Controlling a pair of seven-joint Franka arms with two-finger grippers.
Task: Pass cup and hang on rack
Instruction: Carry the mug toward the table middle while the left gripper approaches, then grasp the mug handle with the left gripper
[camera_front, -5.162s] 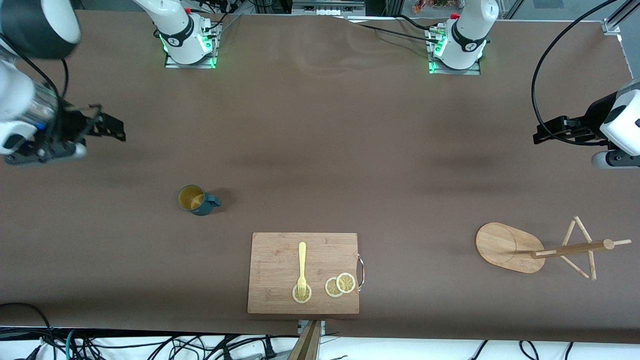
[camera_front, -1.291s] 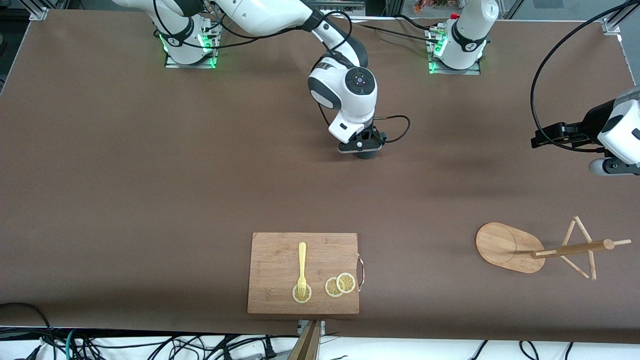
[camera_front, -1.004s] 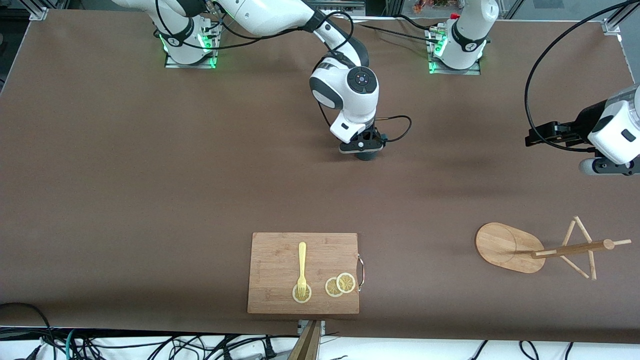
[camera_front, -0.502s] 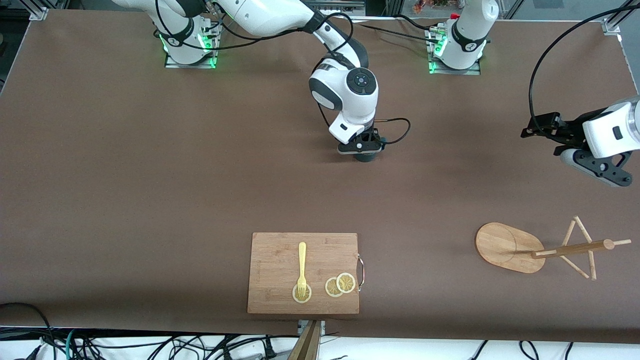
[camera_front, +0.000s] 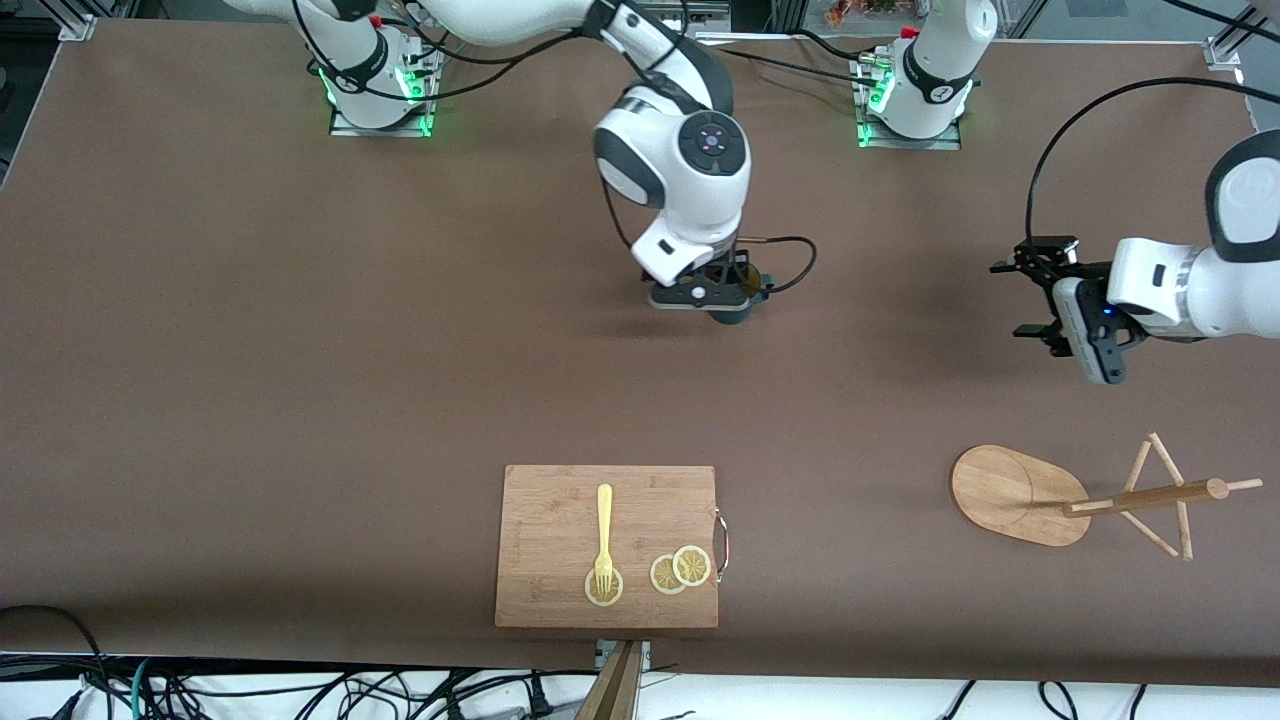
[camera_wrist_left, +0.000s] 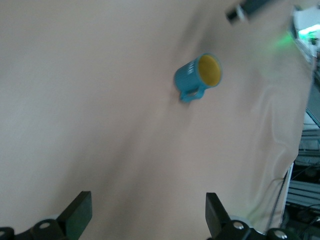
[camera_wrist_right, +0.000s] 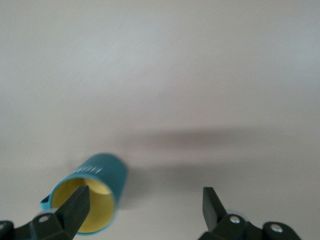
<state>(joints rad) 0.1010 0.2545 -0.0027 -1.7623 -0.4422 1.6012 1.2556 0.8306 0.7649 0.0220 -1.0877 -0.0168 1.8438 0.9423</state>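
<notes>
Since the earliest picture the right gripper (camera_front: 722, 300) has brought the cup in toward the middle and let go of it, and the left gripper (camera_front: 1028, 288) has come lower, shifting only a little to the side.

The cup stands upright on the bench near its middle, well apart from every edge, mostly hidden under the right gripper in the front view. Its yellow inside (camera_wrist_left: 209, 69) holds nothing that can be seen, and its handle (camera_wrist_left: 191, 93) sticks out from the side. In the right wrist view the cup (camera_wrist_right: 92, 196) sits low beside one finger (camera_wrist_right: 76, 205), not between the two; the fingers stand wide apart and grip nothing.

The left gripper hovers over bare bench with its fingers (camera_wrist_left: 79, 214) spread wide, the cup well apart from them.

The rack (camera_front: 1020, 495) stands near the bench's camera-side edge toward the left arm's end, nothing hung on its pegs (camera_front: 1168, 464). A cutting board (camera_front: 545, 500) at the middle of that edge carries a yellow fork (camera_front: 603, 535) and lemon slices (camera_front: 681, 569).
</notes>
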